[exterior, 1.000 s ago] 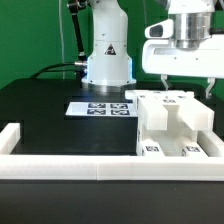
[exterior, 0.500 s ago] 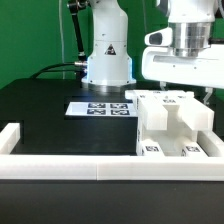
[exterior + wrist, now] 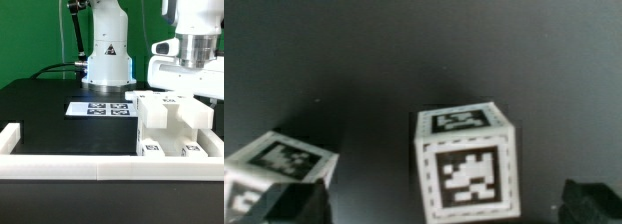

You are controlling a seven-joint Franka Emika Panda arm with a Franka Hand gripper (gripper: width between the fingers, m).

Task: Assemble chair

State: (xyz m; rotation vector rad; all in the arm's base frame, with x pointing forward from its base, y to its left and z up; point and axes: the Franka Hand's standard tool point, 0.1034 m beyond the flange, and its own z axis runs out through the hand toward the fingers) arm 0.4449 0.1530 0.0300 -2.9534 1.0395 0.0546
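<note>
On the black worktop (image 3: 40, 110), inside a white rim (image 3: 60, 165), the marker board (image 3: 100, 107) lies to the exterior view's left of the chair (image 3: 170, 125), a cluster of white, blocky, tagged pieces. Above them the fingers (image 3: 303, 204) stand spread and empty.

Wrist view: dim, grainy, low contrast. The chair (image 3: 468, 165) pieces under the gripper (image 3: 448, 202) read soft, and its fingertips (image 3: 592, 200) blur into dark shapes. Exterior view: bright, even light. White surfaces below the gripper wash out, with soft grey shadows in the recesses.
</note>
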